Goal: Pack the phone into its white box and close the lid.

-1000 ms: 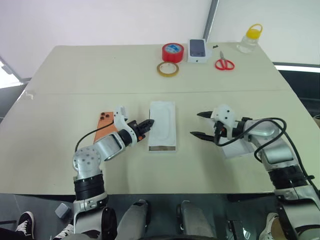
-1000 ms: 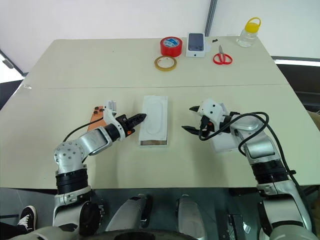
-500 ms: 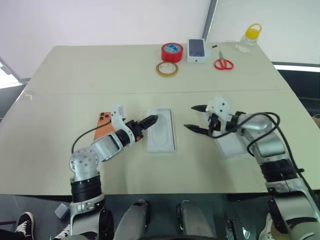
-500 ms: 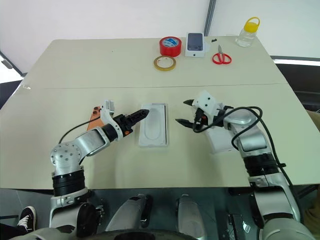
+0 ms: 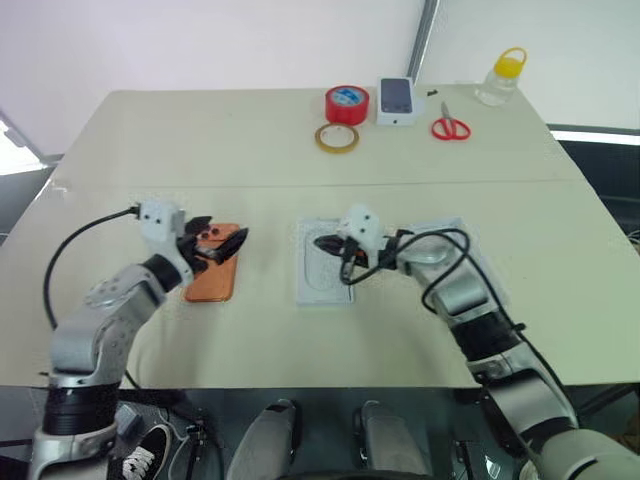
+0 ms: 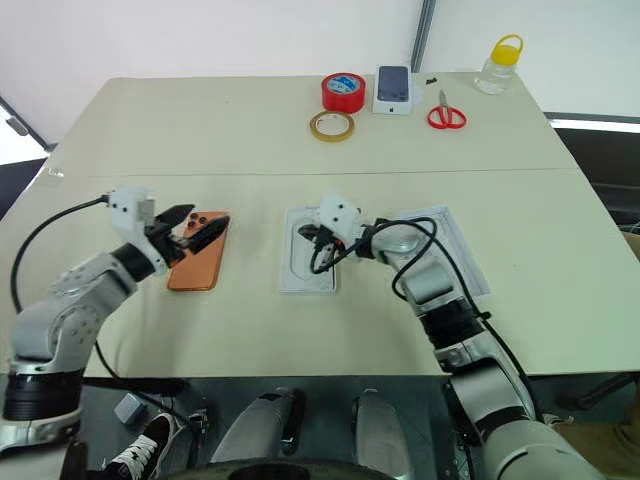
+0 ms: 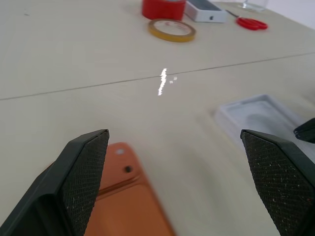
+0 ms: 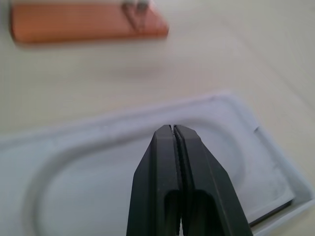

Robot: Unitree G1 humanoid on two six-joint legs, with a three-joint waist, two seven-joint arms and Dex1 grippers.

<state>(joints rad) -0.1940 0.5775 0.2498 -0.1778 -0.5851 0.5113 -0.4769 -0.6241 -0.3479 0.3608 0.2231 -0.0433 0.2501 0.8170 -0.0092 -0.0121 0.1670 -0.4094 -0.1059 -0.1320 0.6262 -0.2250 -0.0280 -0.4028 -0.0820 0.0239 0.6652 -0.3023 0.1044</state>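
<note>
1. Two grippers w/ nothing held. Our left gripper has its fingers spread wide right over the camera end of the phone, not gripping it.
2. Our right gripper has fingers pressed fully together, tips over the white box, nothing pinched as far as we can see.
3. Landmark = white box. Phone lies flat on the table to the box's left, back up, lenses at the far end, well apart from the box.
4. Box is open-side up and holds a flat white card w/ an oval outline, so its floor is covered.
5. Lid lies to the box's right, just beside it, partly under our right arm; can't tell which face is up.
6. Beyond the box, far edge of the table: red tape roll, yellow tape ring, small white box picturing a dark phone, scissors, bottle.
7. Progress, our call: early. Phone not in, lid off. Left to do: prob. grab the phone, set it in the box, fit the lid.
</note>
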